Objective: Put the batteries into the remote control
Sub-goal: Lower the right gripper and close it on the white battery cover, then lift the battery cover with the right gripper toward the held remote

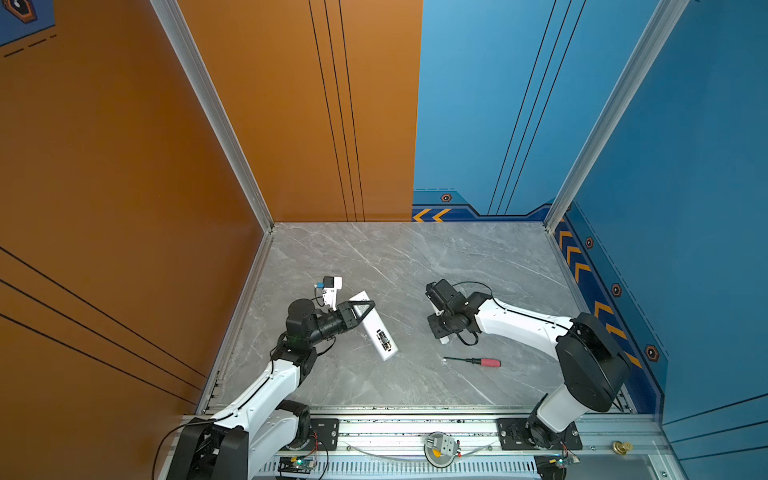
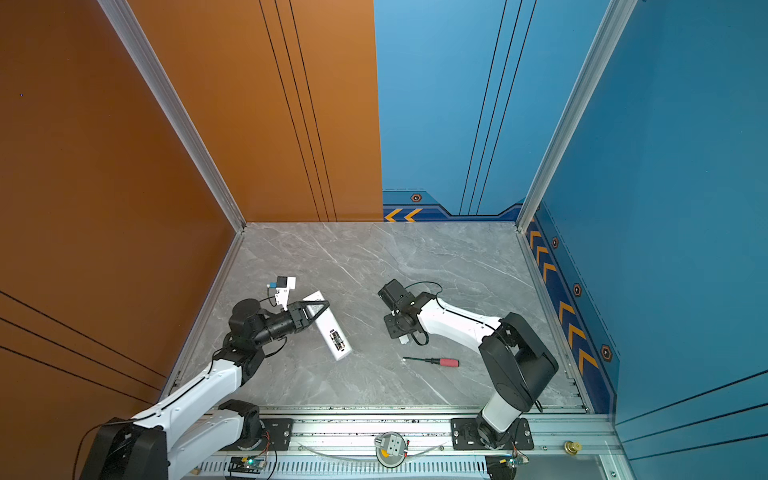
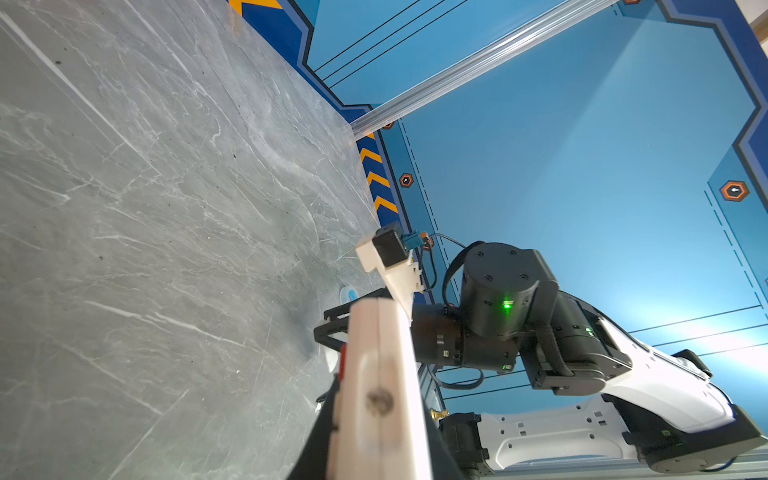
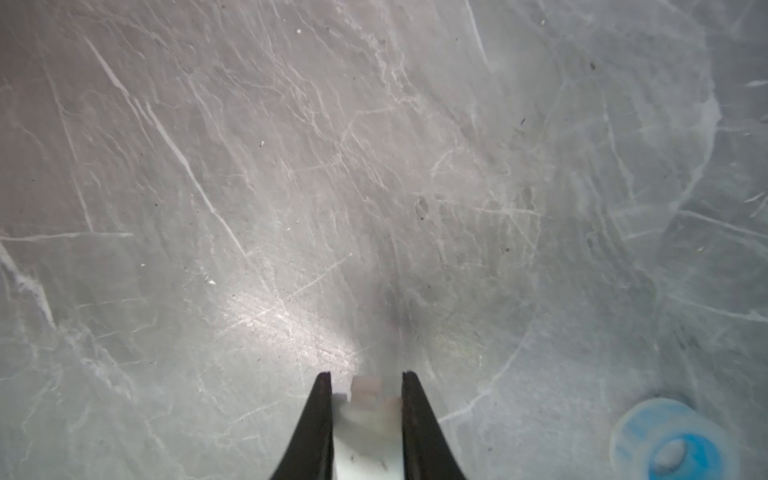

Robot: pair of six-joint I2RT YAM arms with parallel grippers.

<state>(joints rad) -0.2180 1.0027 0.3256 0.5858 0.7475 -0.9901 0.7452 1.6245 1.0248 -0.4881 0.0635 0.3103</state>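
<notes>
The white remote control is held back-up above the marble table, slanted. Its battery bay is open, and the dark batteries sit side by side inside it. My left gripper is shut on the remote's far end; the remote's edge shows at the bottom middle of the left wrist view. My right gripper points down at the table to the remote's right. It is shut on a small white cover piece with a tab.
A red-handled screwdriver lies in front of the right gripper. A blue tape roll sits on the table near the right gripper. Orange and blue walls close the table on three sides, with an aluminium rail in front.
</notes>
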